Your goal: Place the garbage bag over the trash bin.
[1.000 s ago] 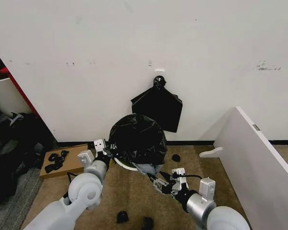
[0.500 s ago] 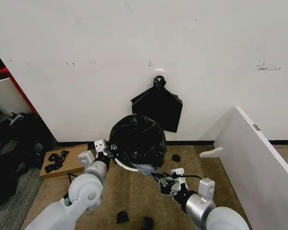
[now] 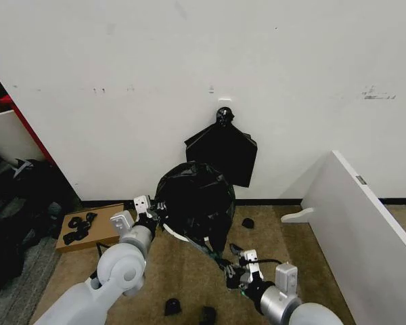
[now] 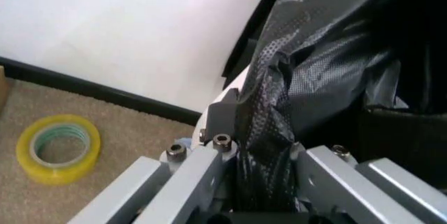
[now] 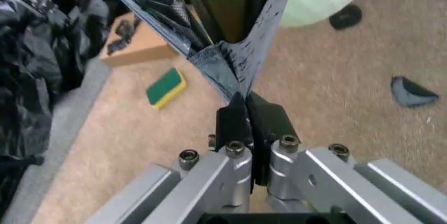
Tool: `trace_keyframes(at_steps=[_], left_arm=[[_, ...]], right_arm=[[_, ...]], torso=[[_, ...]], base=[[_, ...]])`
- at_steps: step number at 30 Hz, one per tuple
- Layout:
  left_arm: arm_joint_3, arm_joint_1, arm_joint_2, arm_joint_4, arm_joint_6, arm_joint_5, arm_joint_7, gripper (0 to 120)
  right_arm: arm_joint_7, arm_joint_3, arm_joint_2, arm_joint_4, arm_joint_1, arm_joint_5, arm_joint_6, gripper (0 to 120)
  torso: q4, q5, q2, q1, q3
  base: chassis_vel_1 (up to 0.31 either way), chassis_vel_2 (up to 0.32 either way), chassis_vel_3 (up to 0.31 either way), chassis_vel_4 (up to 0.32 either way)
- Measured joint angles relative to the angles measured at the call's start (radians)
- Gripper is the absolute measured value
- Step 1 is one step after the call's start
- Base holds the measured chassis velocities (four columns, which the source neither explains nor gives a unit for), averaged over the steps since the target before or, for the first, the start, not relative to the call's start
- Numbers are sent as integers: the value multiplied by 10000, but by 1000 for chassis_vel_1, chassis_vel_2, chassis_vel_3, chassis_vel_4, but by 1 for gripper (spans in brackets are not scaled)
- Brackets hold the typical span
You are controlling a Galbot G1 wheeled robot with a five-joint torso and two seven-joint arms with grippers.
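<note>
Garbage bag (image 3: 193, 203) draped over the trash bin (image 3: 174, 233), on the floor by the wall. Left gripper (image 4: 262, 153) pinches bag film at the bin's rim; right gripper (image 5: 244, 122) is pressed shut on a stretched edge. Judged light, limp, slippery, easily torn — best gripped at bunched hem folds.

Left arm: extended forward from the lower left of the head view, forearm rising toward the wall. Left gripper (image 3: 151, 215): fingers (image 4: 223, 110) closed on a fold of the garbage bag (image 3: 195, 200) at its left side, film bunched between the jaws. Right arm: low at the lower right of the head view, wrist pointing forward and left. Right gripper (image 3: 229, 269): fingers (image 5: 233, 118) pressed together, pinching a drawn-out corner of the bag.
</note>
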Motion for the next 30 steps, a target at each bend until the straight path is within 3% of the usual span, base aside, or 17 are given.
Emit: trace_keyframes(at_steps=[12,22,30], left_arm=[[6,109,21,-417,209,-714,-214,1],[106,48,21,-789,544,-1615,-505,1],[297,-375,-304,-186,422,-1653,-590,1]], right_arm=[[49,-676,685,-1118,1037,-167,-177,0],[298,-1213,629,-1959,2362,-286,-241,0],[357,-1202,531,-1867,2349,-417,-252,0]], torso=[[1,-1,-2,0,0],[1,1,-2,1,1],[0,-2,-2,0,1]], base=[[0,0,0,0],[0,0,0,0],[0,0,0,0]])
